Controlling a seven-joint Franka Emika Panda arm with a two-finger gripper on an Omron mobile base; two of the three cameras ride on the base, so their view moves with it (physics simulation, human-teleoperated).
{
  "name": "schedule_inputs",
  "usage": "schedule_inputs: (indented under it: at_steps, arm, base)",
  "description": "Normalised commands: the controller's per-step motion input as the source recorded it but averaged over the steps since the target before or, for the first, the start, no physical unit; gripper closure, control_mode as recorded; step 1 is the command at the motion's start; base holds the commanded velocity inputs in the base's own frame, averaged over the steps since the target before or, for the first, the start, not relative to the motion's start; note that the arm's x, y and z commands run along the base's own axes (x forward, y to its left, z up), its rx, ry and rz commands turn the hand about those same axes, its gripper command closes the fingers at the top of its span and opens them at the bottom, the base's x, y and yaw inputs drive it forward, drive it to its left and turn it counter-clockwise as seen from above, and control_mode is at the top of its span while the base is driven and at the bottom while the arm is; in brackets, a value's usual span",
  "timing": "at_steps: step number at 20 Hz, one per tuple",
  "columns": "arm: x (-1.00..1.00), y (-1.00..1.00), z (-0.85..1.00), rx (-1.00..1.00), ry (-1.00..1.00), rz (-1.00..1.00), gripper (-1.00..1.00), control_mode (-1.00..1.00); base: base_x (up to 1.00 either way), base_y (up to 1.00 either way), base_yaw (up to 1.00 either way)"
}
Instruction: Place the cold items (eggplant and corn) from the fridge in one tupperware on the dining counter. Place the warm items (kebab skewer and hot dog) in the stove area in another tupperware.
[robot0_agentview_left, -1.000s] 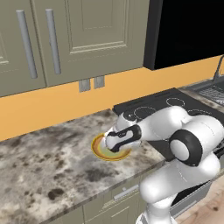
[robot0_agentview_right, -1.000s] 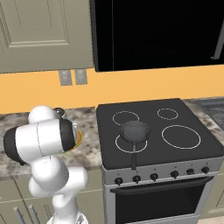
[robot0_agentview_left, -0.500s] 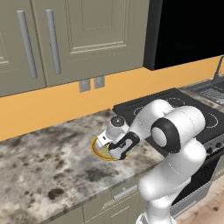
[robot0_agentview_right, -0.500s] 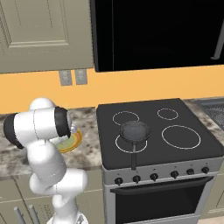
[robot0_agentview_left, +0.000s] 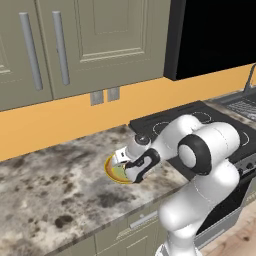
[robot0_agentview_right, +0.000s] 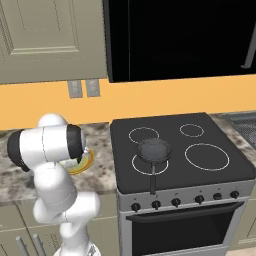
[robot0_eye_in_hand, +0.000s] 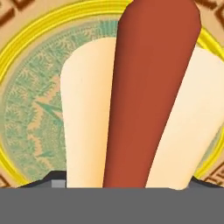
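Note:
A hot dog (robot0_eye_in_hand: 148, 87), a red-brown sausage in a pale bun, is at my gripper, over a round plate (robot0_eye_in_hand: 19, 65) with a yellow rim and green pattern. The plate (robot0_agentview_left: 112, 172) sits on the granite counter just left of the stove. My gripper (robot0_agentview_left: 123, 163) points down towards the plate, around the hot dog. In the hand view the gripper (robot0_eye_in_hand: 131, 180) straddles the bun, with its dark fingertips (robot0_eye_in_hand: 56, 176) barely peeking out at the bun's sides. Whether they touch the bun I cannot tell. The arm hides most of the plate (robot0_agentview_right: 84, 164) from the right. Kebab skewer, eggplant, corn and tupperware are out of view.
A black stove (robot0_agentview_right: 175, 150) stands right of the plate with a dark pan (robot0_agentview_right: 154, 150) on its front left burner. Wall cabinets (robot0_agentview_left: 75, 45) and an outlet (robot0_agentview_left: 105, 95) are behind the counter (robot0_agentview_left: 50, 190). A black microwave (robot0_agentview_right: 180, 35) hangs above the stove.
My arm has folded in, its elbow swinging towards the base, and the hand has begun to rise from the plate. The plate lies where it was; whether the hot dog has been lifted off it I cannot tell.

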Motion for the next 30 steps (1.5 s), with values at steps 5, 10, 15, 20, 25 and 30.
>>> schedule_inputs:
  at_steps: [5,10,15,20,25,30]
  arm:
    - [-0.38,-0.34,0.69,0.08,0.26,-0.44,1.00,-1.00]
    - [-0.54,-0.71,0.97,0.19,0.13,-0.52,1.00,-1.00]
    - [-0.94,-0.65,0.79,0.15,0.07,-0.47,1.00,-1.00]
    - [-1.00,-0.47,0.25,0.10,0.00,-0.41,1.00,-1.00]
    - [-1.00,-0.30,0.01,0.00,-0.13,-0.30,1.00,-1.00]
    - [-1.00,-0.05,0.00,0.05,-0.34,-0.11,1.00,-1.00]
  base:
    - [0.00,0.00,0.00]
    - [0.00,0.00,0.00]
    - [0.00,0.00,0.00]
    - [0.00,0.00,0.00]
    - [0.00,0.00,0.00]
    - [0.00,0.00,0.00]
